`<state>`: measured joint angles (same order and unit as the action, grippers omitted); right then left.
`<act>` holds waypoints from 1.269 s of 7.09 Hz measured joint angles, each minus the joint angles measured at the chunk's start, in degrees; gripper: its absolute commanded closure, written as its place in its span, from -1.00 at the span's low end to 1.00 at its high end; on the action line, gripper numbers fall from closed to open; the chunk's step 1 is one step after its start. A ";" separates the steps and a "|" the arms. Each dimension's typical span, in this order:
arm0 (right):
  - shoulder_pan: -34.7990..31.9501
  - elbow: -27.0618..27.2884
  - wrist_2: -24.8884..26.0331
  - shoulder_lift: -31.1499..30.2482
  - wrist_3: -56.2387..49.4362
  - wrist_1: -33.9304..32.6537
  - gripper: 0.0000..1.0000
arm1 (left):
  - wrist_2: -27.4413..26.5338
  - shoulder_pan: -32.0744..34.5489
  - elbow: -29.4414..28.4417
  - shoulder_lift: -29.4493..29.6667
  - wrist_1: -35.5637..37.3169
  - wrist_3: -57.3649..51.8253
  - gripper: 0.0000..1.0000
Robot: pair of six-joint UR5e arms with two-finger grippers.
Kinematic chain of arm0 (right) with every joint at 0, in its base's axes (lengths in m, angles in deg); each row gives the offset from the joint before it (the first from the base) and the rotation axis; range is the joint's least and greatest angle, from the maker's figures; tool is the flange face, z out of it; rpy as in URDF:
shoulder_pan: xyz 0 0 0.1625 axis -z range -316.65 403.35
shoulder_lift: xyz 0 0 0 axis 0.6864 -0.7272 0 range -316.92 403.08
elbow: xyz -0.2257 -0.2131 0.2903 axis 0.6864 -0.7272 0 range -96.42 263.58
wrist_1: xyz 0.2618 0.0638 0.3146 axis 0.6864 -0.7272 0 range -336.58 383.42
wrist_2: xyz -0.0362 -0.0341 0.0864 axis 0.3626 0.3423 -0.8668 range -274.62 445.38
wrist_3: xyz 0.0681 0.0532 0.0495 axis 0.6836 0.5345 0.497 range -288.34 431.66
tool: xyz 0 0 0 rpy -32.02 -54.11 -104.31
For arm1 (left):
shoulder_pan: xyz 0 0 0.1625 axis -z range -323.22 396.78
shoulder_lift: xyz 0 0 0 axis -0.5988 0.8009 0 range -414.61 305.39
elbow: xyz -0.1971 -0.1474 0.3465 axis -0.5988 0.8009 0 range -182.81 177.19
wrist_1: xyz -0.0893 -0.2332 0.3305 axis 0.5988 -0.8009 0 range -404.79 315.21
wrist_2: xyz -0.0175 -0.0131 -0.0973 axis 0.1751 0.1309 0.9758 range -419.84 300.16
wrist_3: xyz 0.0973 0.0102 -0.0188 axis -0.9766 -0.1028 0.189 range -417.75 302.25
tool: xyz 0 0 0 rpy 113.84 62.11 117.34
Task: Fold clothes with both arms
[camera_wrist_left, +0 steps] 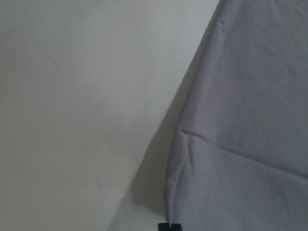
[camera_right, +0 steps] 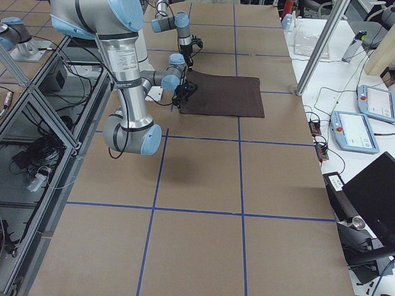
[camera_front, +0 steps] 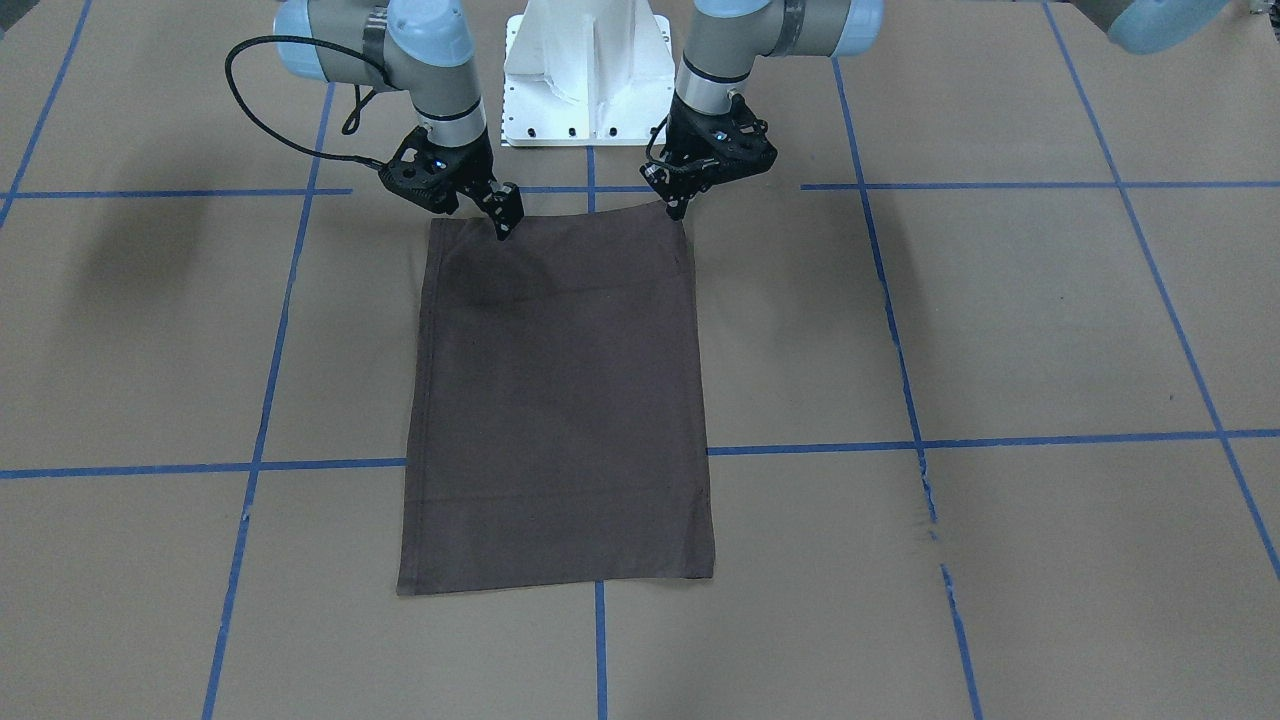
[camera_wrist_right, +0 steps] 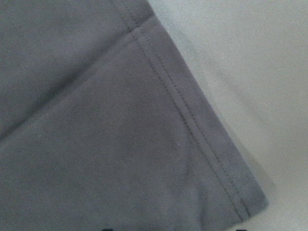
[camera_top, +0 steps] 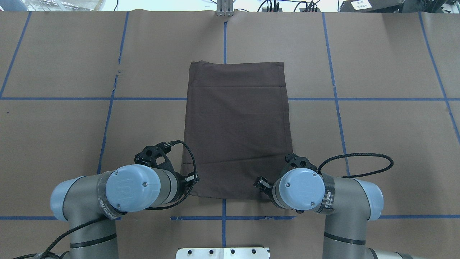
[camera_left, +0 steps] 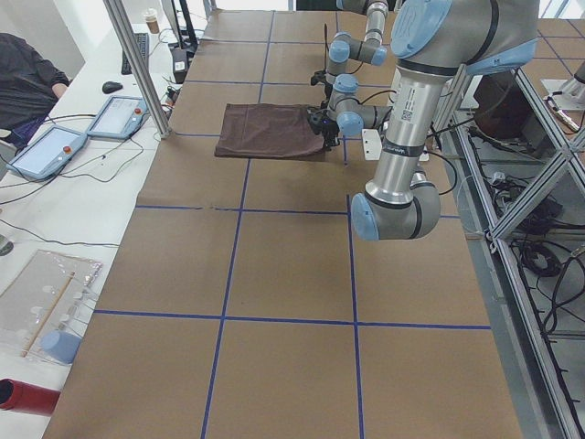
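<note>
We see the cloth [camera_front: 560,400] lying flat at centre. The left gripper [camera_front: 679,208] pinches its upper-right corner, and the right gripper [camera_front: 503,228] sits spread over the upper-left corner.

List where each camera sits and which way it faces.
Front-facing: across the table, looking steeply down at the cloth; both arms, left gripper on the view's right.
Overhead: behind the arms, looking forward and down; left arm on the view's left, right arm on its right.
Exterior left: table end, looking along it; left arm nearest.
Exterior right: opposite end; right arm nearest.
Left wrist: close on a cloth edge; left gripper tips only.
Right wrist: close on its stitched hem.
Front-facing and overhead share the whole cloth.
</note>
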<state>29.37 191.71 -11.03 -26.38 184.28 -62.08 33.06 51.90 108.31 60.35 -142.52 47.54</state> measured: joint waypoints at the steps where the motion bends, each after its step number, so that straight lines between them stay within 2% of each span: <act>1: 0.15 -0.17 0.00 -0.09 0.00 -0.01 -1.00 | 0.00 0.00 0.00 0.00 0.00 0.00 1.00; 2: 0.21 -0.24 0.00 -0.08 0.03 -0.01 -0.87 | 0.00 0.00 -0.01 0.00 0.00 0.00 1.00; 4: 0.26 -0.28 0.00 -0.04 0.05 -0.01 0.49 | 0.02 0.00 -0.01 0.00 0.00 0.00 1.00; 5: 0.26 -0.25 0.01 0.04 0.05 0.03 0.74 | 0.03 0.00 0.02 0.00 0.00 0.00 1.00; 7: 0.23 -0.26 -0.06 0.09 0.33 -0.09 1.00 | 0.01 0.03 0.03 -0.06 0.00 0.00 1.00; 9: 0.24 -0.26 -0.08 0.13 0.61 -0.10 1.00 | 0.00 0.07 0.05 -0.04 0.00 0.00 1.00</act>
<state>29.61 191.45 -11.11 -26.25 184.90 -62.18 33.06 51.97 108.36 60.32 -142.53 47.54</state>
